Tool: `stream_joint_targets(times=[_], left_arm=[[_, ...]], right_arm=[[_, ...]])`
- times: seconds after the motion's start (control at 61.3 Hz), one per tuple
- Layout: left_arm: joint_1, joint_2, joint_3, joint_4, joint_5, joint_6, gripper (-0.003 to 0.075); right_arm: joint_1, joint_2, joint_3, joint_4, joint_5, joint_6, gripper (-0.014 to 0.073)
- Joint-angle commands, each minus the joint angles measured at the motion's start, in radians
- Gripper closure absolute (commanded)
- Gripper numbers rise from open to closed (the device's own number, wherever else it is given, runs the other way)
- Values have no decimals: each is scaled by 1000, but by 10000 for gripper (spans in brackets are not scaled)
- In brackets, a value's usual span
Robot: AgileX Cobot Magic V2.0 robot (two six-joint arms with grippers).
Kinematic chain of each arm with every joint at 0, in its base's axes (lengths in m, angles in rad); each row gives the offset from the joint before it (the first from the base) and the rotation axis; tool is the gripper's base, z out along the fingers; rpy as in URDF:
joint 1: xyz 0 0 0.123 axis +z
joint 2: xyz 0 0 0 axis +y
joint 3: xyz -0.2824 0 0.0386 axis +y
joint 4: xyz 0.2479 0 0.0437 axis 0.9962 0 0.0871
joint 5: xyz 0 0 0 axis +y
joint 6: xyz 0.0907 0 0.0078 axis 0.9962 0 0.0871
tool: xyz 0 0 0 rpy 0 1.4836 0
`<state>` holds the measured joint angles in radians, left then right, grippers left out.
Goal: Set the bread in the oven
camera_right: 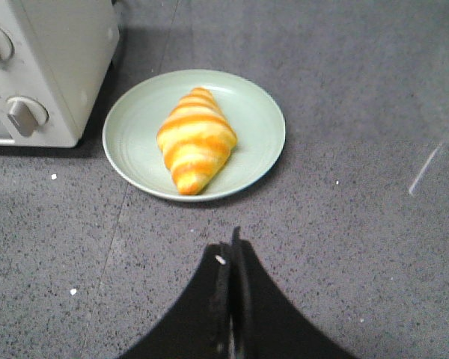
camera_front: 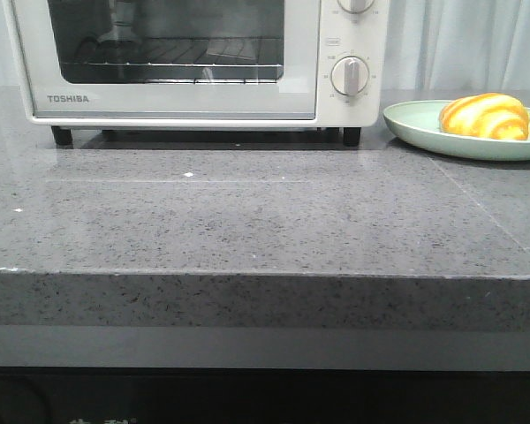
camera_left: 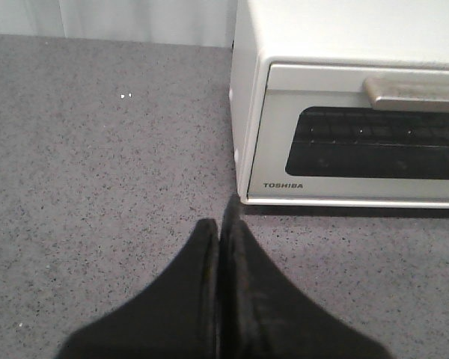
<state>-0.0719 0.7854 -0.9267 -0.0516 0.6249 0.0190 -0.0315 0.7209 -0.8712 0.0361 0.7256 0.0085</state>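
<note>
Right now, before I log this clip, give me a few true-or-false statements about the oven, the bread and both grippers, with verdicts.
1. The white TOSHIBA toaster oven has its glass door shut. True.
2. The glossy golden striped croissant-shaped bread lies on the oven's wire rack. False: it lies on the pale green round plate beside the oven.
3. The left gripper is shut and holds nothing. True.
4. The right gripper grips the bread. False: it is shut, empty and apart from the plate.
5. The plate touches the grey speckled countertop. True.
</note>
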Motion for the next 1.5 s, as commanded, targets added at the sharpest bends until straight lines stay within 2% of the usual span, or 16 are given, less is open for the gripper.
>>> stream_joint_targets(times=[0.0, 0.049, 0.114, 0.163, 0.228, 0.31, 0.604, 0.685, 0.734, 0.816, 0.995, 1.175, 1.322, 1.485], left_arm=[[1, 26, -34, -13, -67, 0, 741], [1, 34, -34, -13, -65, 0, 741], [1, 37, -34, -13, -55, 0, 741], [1, 41, -34, -13, -55, 0, 741], [1, 43, -34, -13, -54, 0, 741], [1, 43, -34, -13, -52, 0, 741], [1, 45, -34, -16, -57, 0, 741], [-6, 45, -34, -63, -92, 6, 741], [-23, 45, -34, -107, -118, 56, 741], [-76, 59, -42, -163, -150, 125, 741], [-230, 142, -84, -166, -223, 128, 741], [-374, 268, -131, -166, -379, 129, 741], [-442, 376, -166, -166, -528, 129, 741], [-462, 484, -220, -166, -608, 129, 741]], right_arm=[[-4, 27, -33, -11, -44, -8, 637], [-4, 33, -33, -16, -42, -8, 581], [-4, 33, -33, -15, -42, -8, 461], [-4, 33, -33, -15, -42, -8, 333], [-4, 33, -33, -15, -44, -8, 208], [-4, 33, -33, -15, -44, -8, 127], [-4, 33, -33, -14, -44, -8, 126], [-4, 33, -33, -14, -44, -8, 126], [-4, 33, -33, -14, -44, -8, 126], [-4, 33, -33, -4, -44, -8, 126], [-4, 33, -33, -2, -44, -8, 126], [-4, 33, -33, -2, -44, -8, 126], [-4, 33, -33, -2, -45, -8, 126], [-4, 33, -33, -2, -44, -8, 126]])
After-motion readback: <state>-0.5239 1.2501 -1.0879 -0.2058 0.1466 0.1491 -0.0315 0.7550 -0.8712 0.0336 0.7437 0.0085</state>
